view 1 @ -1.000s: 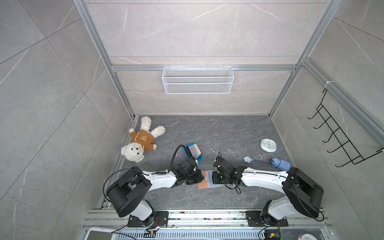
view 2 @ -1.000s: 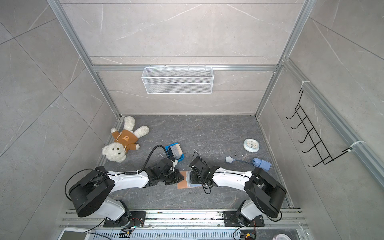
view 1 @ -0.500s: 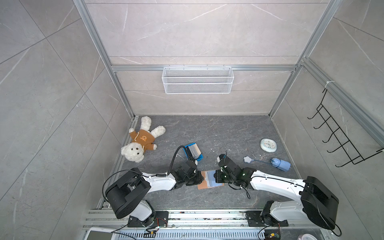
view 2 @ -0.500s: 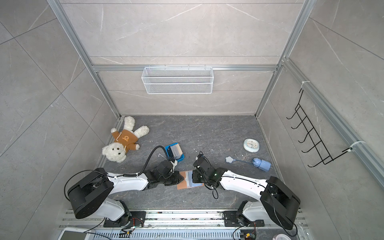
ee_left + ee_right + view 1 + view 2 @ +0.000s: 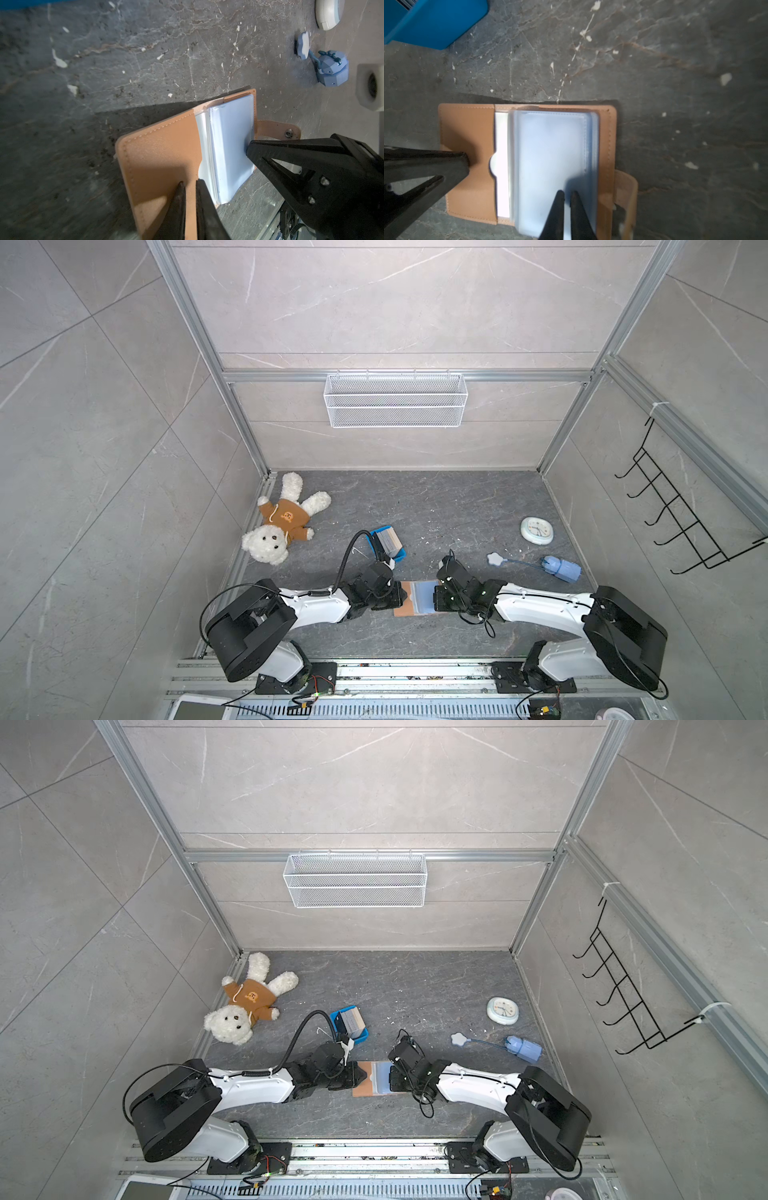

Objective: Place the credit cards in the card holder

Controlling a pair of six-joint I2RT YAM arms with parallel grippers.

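The card holder (image 5: 417, 598), open flat at near centre, is judged light and floppy, its sleeves (image 5: 550, 158) slippery. The cover (image 5: 162, 149) is pinned by the closed, empty left gripper (image 5: 189, 184), and the sleeves by the closed right gripper (image 5: 565, 193). The credit cards (image 5: 388, 540), best pinched edgewise, are stacked farther back, slightly left.

I count two arms, left arm (image 5: 316, 608) and right arm (image 5: 540, 608), and two grippers, left gripper (image 5: 189, 184) and right gripper (image 5: 567, 192). I see one card holder (image 5: 405, 605) and one blue tray (image 5: 397, 559) with one stack of cards (image 5: 388, 540); the cards are too small for me to count. There is one teddy (image 5: 282, 526) far left, one clock (image 5: 537, 530) far right, one blue gadget (image 5: 561, 568), one wire basket (image 5: 395, 400) and one hook rack (image 5: 681, 514).
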